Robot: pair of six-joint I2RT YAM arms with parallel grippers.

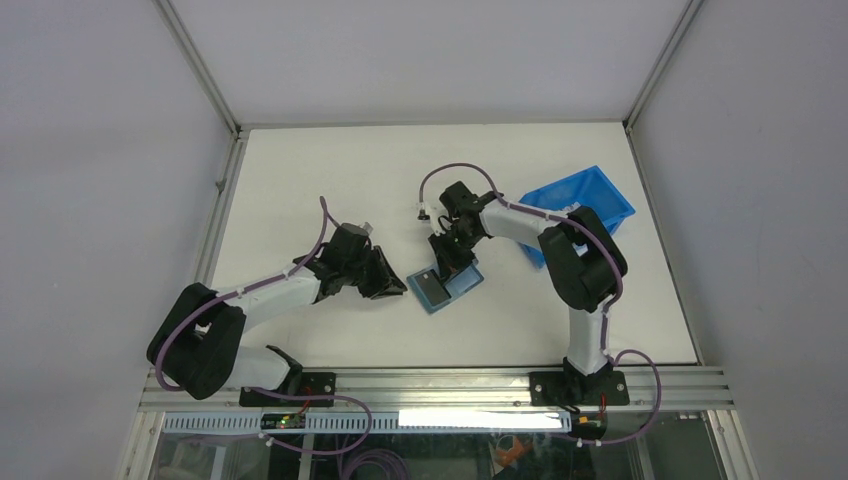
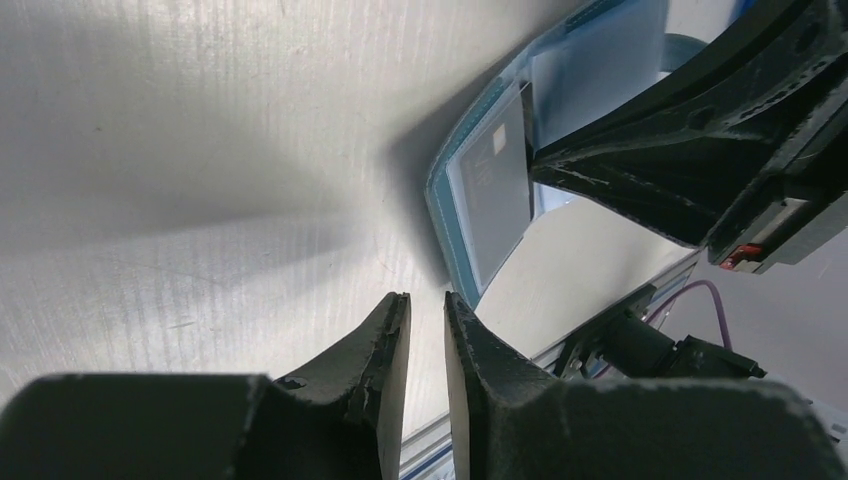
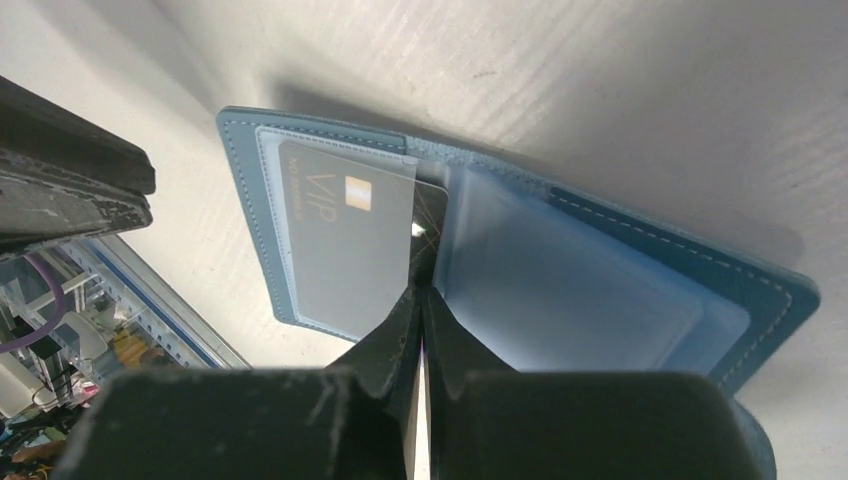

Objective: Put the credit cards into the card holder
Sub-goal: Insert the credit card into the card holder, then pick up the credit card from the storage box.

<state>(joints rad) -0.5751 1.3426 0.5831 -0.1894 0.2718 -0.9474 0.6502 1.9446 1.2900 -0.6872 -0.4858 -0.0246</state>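
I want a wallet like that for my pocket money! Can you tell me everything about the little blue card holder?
The card holder is a teal-blue folding wallet, leather-like, with stitched edges and clear plastic pockets over a lighter blue inside. It lies open and flat on the white table. A grey credit card marked VIP sits in one pocket. The right gripper, fingers closed, touches it at the middle fold.

White table (image 1: 330,170), open card holder (image 1: 462,283), blue bin (image 1: 595,200)
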